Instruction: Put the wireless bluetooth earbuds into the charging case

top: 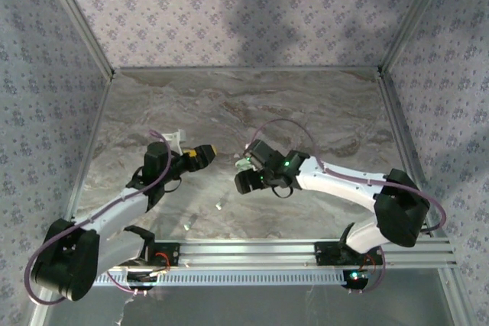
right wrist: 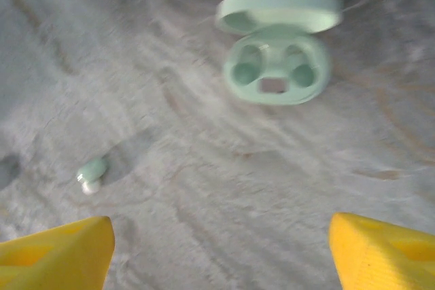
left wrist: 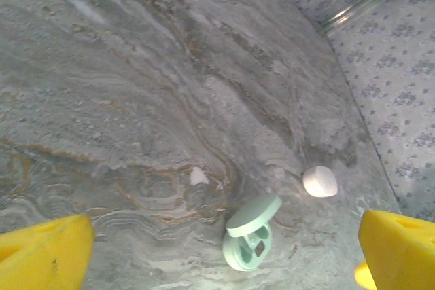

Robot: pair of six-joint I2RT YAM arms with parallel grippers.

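Left fingers (left wrist: 41, 252) and right fingers (right wrist: 54, 252) spread wide, holding nothing. Mint charging case (right wrist: 275, 73) sits lid-open on worktop (right wrist: 204, 222); one earbud (right wrist: 90, 173) lies loose nearby, not touching it.

nothing readable is showing: no letters, numbers, brand marks or signs are appearing on the marbled tabletop (top: 229, 104) or the flower-patterned walls (top: 229, 13). the open mint charging case (right wrist: 275, 66) is carrying a small dark patch between its two wells, too blurred to read.
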